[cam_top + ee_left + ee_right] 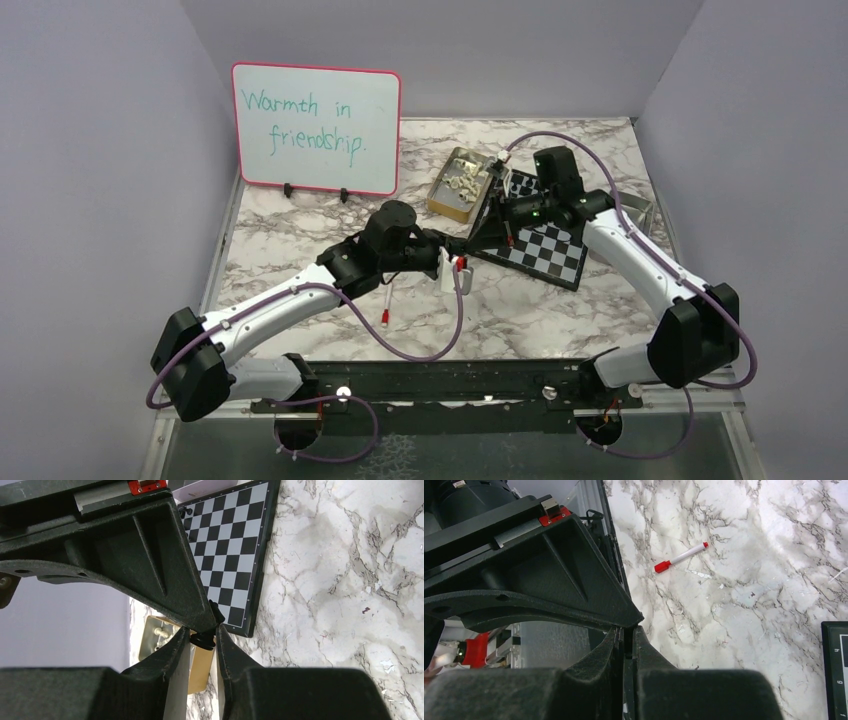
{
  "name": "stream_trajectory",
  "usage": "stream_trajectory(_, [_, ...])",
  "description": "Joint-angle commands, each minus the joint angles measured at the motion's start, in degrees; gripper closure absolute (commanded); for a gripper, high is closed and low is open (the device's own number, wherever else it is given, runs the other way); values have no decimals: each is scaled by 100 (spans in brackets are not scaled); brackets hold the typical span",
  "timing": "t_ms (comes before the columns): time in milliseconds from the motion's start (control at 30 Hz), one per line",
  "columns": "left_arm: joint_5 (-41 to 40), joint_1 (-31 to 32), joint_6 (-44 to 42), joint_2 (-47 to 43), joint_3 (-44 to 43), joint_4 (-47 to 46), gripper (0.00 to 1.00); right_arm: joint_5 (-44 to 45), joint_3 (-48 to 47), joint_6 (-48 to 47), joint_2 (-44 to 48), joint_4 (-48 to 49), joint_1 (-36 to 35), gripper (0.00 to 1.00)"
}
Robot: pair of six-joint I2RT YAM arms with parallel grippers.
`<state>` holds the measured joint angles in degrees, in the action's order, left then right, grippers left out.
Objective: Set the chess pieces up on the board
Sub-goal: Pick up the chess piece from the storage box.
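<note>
The pink-framed whiteboard (315, 128) stands at the upper left of the top view. Below it, a red-capped marker (387, 305) lies on the marble worktop (300, 240). At mid-frame the left hand (202, 634) is clamped on a small black chess piece (202, 641), just off a corner of the board (230, 555). A tan tray (460, 183) holding cream pieces (465, 180) sits beside the board, right of centre. The right hand (628, 630) is narrowed to a slit, and I cannot tell whether anything is in it.
</note>
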<state>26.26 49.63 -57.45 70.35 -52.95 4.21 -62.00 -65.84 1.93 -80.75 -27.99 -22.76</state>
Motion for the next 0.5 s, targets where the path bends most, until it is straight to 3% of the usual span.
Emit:
stream_trajectory(0, [-329, 30, 294, 128, -103, -18, 83, -55, 56, 493, 420, 452, -88, 89])
stream_trajectory(200, [-987, 30, 2242, -137, 354, -1626, 88, 1394, 222, 1255, 1026, 1029, -88, 75])
stream_trajectory(300, [-1182, 30, 2908, -213, 438, -1844, 90, 2073, 272, 1646, 1314, 1261, -88, 70])
stream_trajectory(467, [-1545, 34, 3651, -340, 601, -2069, 91, 2183, 488, 2353, 1508, 1855, -88, 66])
